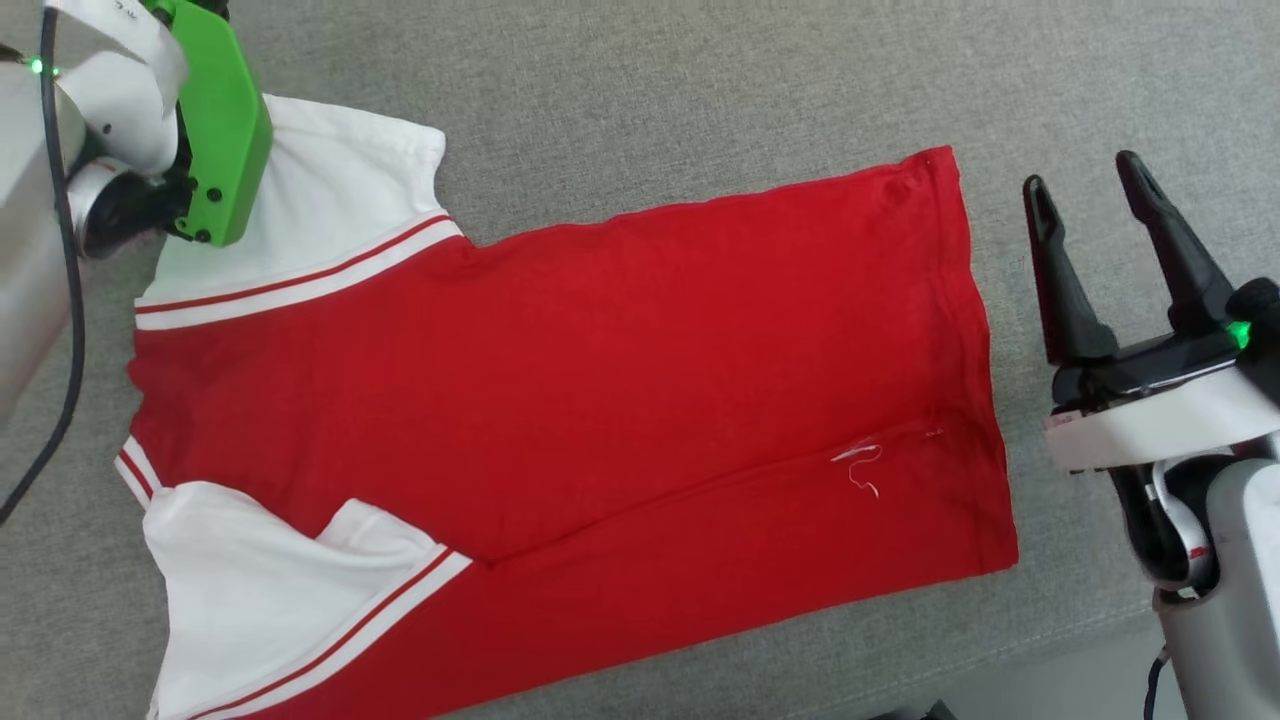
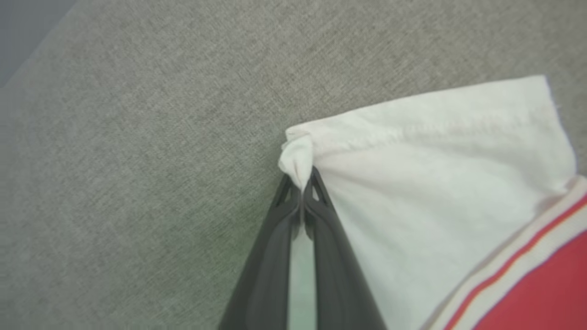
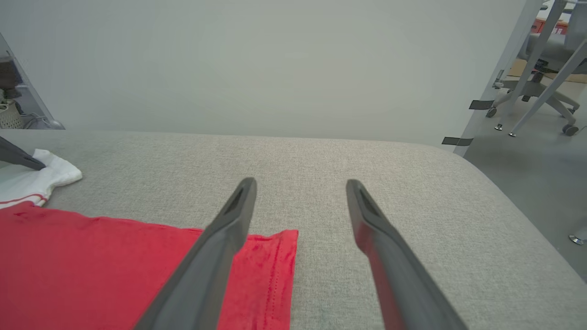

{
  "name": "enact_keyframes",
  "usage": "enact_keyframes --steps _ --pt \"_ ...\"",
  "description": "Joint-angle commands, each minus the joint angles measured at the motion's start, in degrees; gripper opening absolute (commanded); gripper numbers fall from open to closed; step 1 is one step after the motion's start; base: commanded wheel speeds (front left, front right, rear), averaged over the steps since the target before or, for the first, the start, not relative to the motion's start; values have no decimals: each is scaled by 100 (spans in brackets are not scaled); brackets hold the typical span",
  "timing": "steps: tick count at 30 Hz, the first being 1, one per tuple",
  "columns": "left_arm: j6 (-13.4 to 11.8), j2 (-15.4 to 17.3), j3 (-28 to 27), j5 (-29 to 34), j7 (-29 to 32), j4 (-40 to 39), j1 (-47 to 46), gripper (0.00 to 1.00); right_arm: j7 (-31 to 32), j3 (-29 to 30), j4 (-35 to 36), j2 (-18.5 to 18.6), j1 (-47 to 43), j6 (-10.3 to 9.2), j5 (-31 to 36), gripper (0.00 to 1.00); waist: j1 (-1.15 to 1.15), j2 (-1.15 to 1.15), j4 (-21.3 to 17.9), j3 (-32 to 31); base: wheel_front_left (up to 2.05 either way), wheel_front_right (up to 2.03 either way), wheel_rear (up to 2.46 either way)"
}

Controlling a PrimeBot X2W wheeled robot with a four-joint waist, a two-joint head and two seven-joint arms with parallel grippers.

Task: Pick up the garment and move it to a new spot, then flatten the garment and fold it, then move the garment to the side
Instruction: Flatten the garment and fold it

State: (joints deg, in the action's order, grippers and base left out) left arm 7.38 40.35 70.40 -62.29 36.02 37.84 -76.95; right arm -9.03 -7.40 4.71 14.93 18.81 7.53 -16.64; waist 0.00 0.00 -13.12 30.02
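REMOTE FOLDING TRIAL: My left claw is pinched tight on the outer corner of a white sleeve of the garment. The garment lies plain red side up on the grey upholstered surface, with its hem toward the right end and one corner near the front edge. My right claw hovers wide apart and empty just beyond the hem. I judge folding is under way: the nearer side and its sleeve lie folded in over the body, and the folding and the move aside are not yet done.
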Motion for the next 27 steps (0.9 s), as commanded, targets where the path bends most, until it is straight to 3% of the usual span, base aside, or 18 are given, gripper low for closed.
enact_keyframes --steps 1,9,13,18,22,27 --pt "10 16 129 93 -83 65 310 0 80 37 -6 58 154 -4 -129 100 0 0 107 -171 0 0 0" --pt "10 -167 200 300 -918 -304 330 0 1357 -331 -263 1088 846 -4 -650 100 0 0 476 -604 0 0 0" --pt "11 -241 231 401 -1256 -513 364 0 2627 -1045 -592 1774 1324 -4 -1212 100 0 0 690 -716 0 0 0" --pt "11 -291 255 507 -1505 -700 392 0 4240 -1922 -899 2364 1850 -4 -1950 100 0 0 893 -740 0 0 0" --pt "11 -358 267 556 -1620 -811 363 0 5047 -2354 -1144 2603 2258 -4 -2319 100 0 0 1059 -688 0 0 0" --pt "11 -406 277 646 -1718 -893 265 0 5557 -2674 -1681 2573 2701 -4 -2498 100 0 0 1209 -579 0 0 0"
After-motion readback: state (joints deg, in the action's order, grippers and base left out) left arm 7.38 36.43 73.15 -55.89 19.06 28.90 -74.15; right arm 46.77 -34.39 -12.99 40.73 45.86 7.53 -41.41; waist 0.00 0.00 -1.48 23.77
